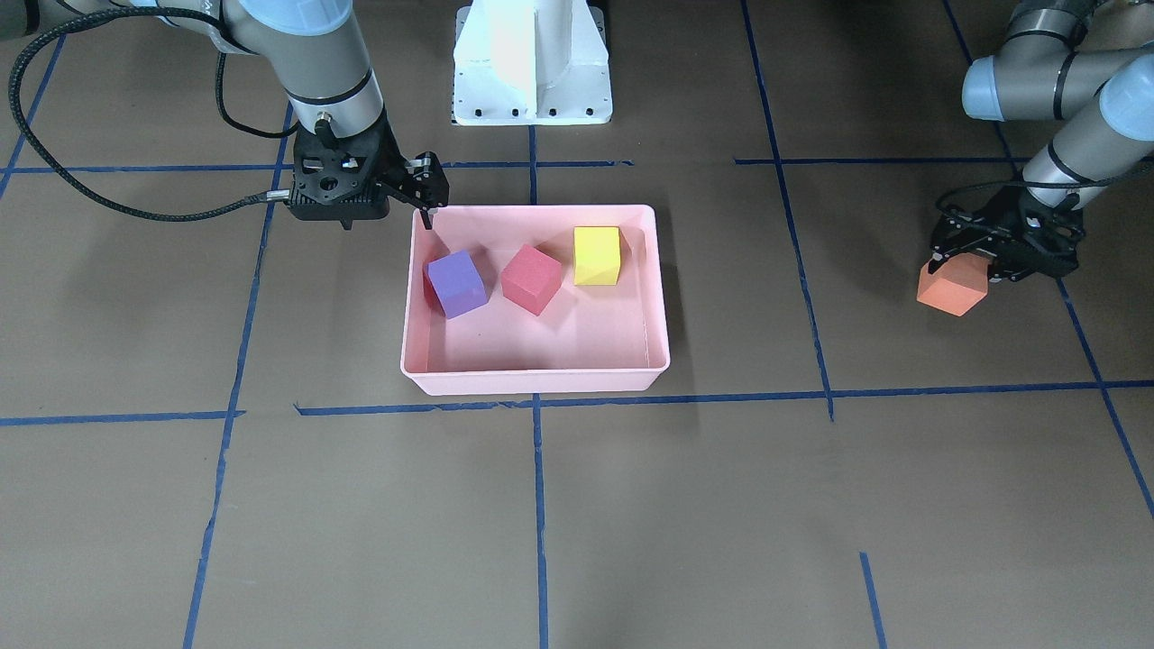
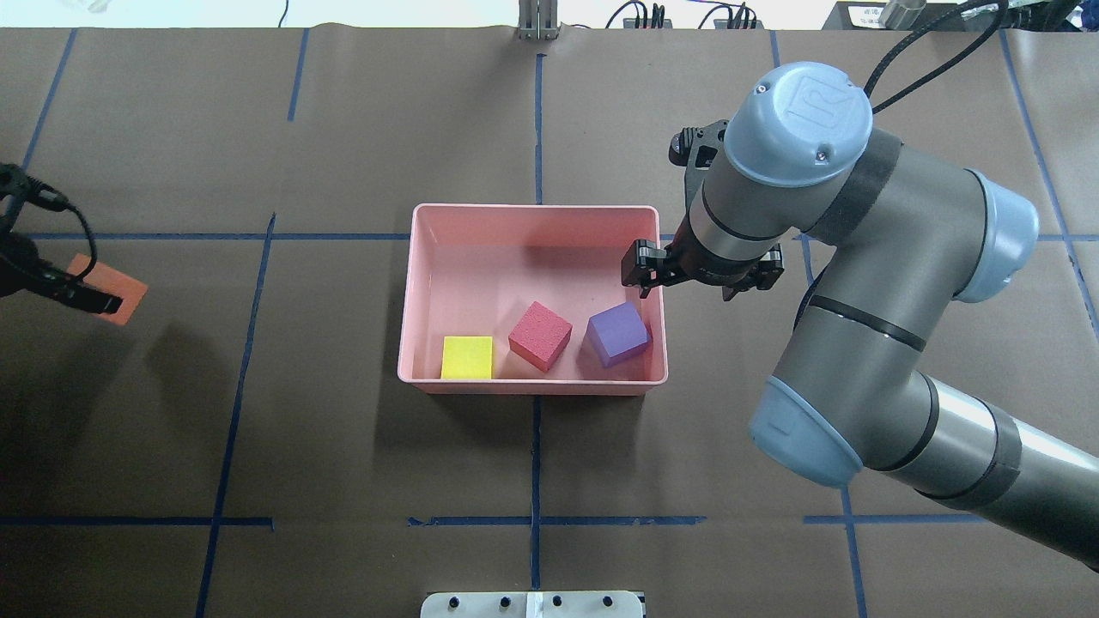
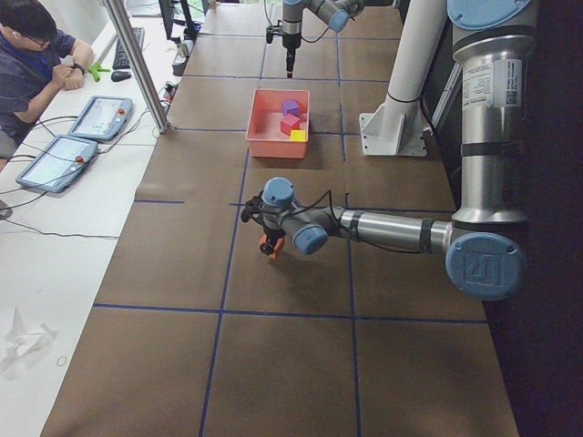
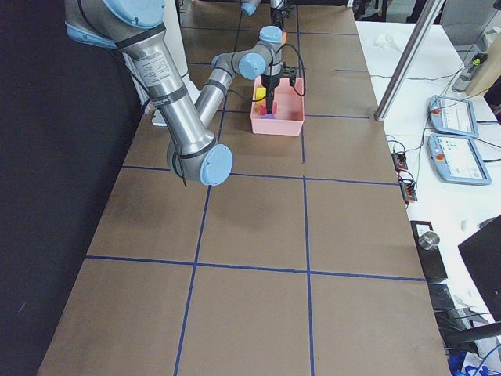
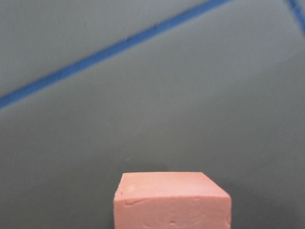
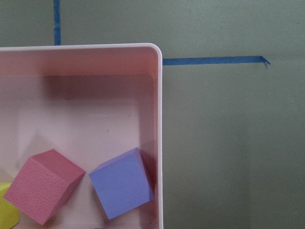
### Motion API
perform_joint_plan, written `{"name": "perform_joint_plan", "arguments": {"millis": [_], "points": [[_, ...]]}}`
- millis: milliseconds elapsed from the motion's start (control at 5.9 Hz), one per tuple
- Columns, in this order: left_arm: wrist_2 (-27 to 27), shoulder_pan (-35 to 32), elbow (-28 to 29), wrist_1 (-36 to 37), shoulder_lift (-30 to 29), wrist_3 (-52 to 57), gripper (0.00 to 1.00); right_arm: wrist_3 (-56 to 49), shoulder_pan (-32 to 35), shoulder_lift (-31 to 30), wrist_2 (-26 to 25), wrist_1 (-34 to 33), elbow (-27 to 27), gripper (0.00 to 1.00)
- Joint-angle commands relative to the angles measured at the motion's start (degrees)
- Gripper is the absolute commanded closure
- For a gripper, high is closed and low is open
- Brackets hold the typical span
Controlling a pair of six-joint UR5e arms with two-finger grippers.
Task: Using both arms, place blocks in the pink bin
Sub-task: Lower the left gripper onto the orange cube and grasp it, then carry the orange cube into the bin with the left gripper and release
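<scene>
Pink bin (image 1: 536, 379) at table centre holds purple block (image 1: 457, 283), red block (image 1: 531, 279) and yellow block (image 1: 597, 255) in a row along one long wall. Right gripper (image 1: 424, 194) above bin's rim nr purple block, holding nothing; jaws fully open. Left gripper (image 1: 978, 257), well apart from bin, jaws clamped on orange block (image 1: 952, 287).

Table (image 1: 631, 523): brown matte surface, ruled into large rectangles by blue tape lines (image 1: 539, 505).
Pink bin (image 1: 532, 379): rests flat near the table's middle, straddling a tape line.
White pedestal (image 1: 532, 68): bolted base on the table, just behind the bin on the robot's side.
</scene>
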Motion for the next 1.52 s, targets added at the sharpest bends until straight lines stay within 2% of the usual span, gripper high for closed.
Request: {"name": "perform_joint_plan", "arguments": {"millis": [0,169,339,508,677,847,1016,1185,1355], "points": [[-0.08,0.75,-8.40,23.86,-15.41,-8.44,0.62,-0.10,0.01,-0.09,0.01,0.00,0.01,0.00],[0.09,3.97,-9.12,35.39,-25.08,-12.74,0.62,-0.97,0.01,-0.26,0.01,0.09,0.01,0.00],[0.35,8.79,-8.78,39.42,-30.92,-20.87,0.62,-0.98,0.09,-0.35,0.01,0.09,0.01,0.00],[1.75,13.28,-5.99,39.37,-36.55,-29.31,0.62,-2.37,0.44,-0.27,0.01,0.09,0.01,0.00],[7.68,17.41,0.91,39.02,-44.00,-37.57,0.51,-3.95,1.14,-0.27,0.09,0.09,0.01,0.00],[9.13,18.76,4.02,38.58,-46.51,-40.35,0.01,-6.66,2.45,-0.44,1.23,-0.09,0.09,0.00],[9.23,18.60,3.27,38.84,-46.02,-39.60,0.00,-9.56,4.73,-1.57,3.50,-0.09,0.18,0.00],[8.71,17.38,1.09,39.54,-43.14,-32.45,0.00,-15.33,7.10,-4.20,4.65,-0.17,1.14,0.00],[8.53,15.36,-3.02,39.46,-37.72,-26.47,0.00,-21.04,9.91,-6.57,5.45,-0.09,1.15,0.00]]}}
